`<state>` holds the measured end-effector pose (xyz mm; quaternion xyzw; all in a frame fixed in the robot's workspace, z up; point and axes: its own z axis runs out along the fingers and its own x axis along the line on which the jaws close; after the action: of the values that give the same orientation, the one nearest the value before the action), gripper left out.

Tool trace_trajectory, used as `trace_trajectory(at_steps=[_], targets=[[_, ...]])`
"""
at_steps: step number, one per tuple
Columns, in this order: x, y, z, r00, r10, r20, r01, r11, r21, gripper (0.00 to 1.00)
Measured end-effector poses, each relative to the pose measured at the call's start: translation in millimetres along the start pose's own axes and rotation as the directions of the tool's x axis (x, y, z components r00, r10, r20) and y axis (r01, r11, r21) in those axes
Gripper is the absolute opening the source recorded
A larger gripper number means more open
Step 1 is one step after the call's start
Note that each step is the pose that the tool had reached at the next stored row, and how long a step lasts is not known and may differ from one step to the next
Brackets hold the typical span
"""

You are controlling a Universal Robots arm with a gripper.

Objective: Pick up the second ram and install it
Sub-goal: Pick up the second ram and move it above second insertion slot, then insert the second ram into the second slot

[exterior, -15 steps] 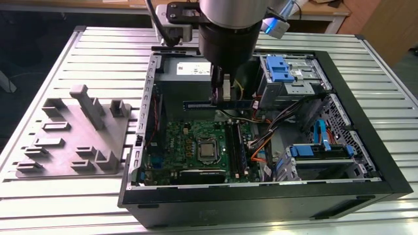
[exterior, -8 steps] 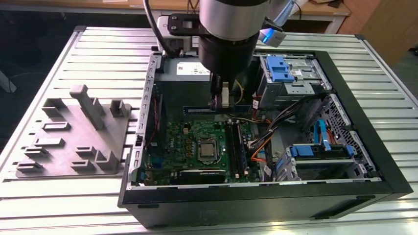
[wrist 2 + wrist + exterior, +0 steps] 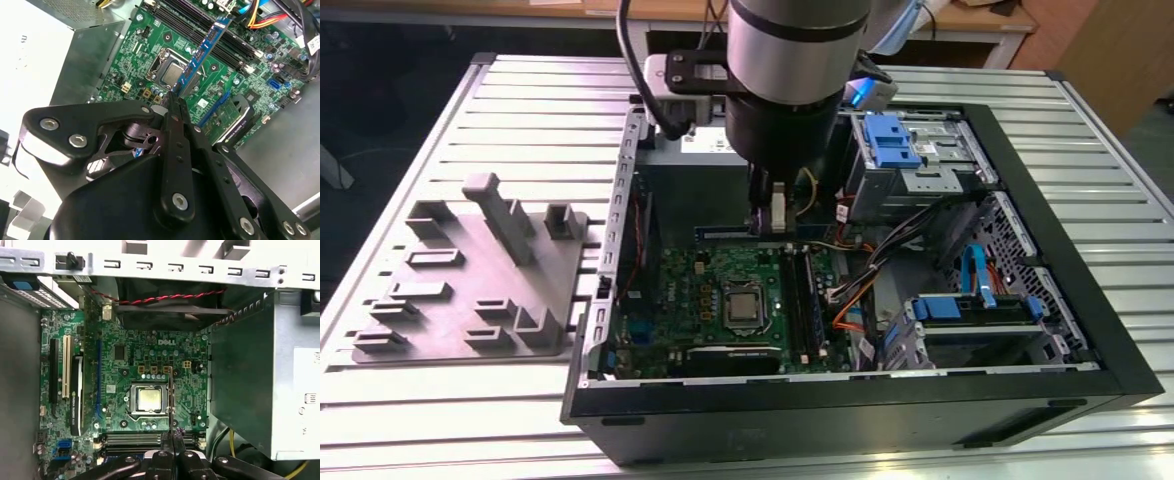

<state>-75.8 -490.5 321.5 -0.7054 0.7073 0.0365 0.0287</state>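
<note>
While the gripper [image 3: 771, 224] clamps the second ram [image 3: 199, 56] above the motherboard [image 3: 678, 292], the processor socket [image 3: 744, 305] lies at six o'clock from it in the exterior view

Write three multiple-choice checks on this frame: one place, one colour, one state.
1. Relative to the case, the grey fixture stands:
A. inside it
B. on the table, at the exterior view's left of it
C. at the exterior view's right of it

2. The twisted wire across the fan is:
A. red and black
B. white
C. green

3. The ram is:
A. seated in a slot
B. lying on the fixture
C. gripped in the shut pincer above the motherboard

Key:
1 B, the fixture sits on the slats beside the case's left wall.
2 A, red and black strands twist together.
3 C, the stick juts from the closed fingers, clear of the board.
</note>
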Motion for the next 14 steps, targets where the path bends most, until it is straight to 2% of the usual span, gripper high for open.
trace_trajectory(at_steps=[4, 8, 11, 14], targets=[[0.4, -0.1, 4.2, 1.0000, 0.000, -0.0002, 0.000, 1.0000, -0.0006, 0.08], [0.4, -0.1, 4.4, 1.0000, 0.000, -0.0004, 0.000, 1.0000, -0.0007, 0.08], [0.5, -0.2, 5.7, 1.0000, 0.000, -0.0068, 0.000, 1.0000, -0.0011, 0.08], [0.5, -0.1, 5.8, 1.0000, 0.000, -0.0072, 0.000, 1.0000, -0.0015, 0.08]])
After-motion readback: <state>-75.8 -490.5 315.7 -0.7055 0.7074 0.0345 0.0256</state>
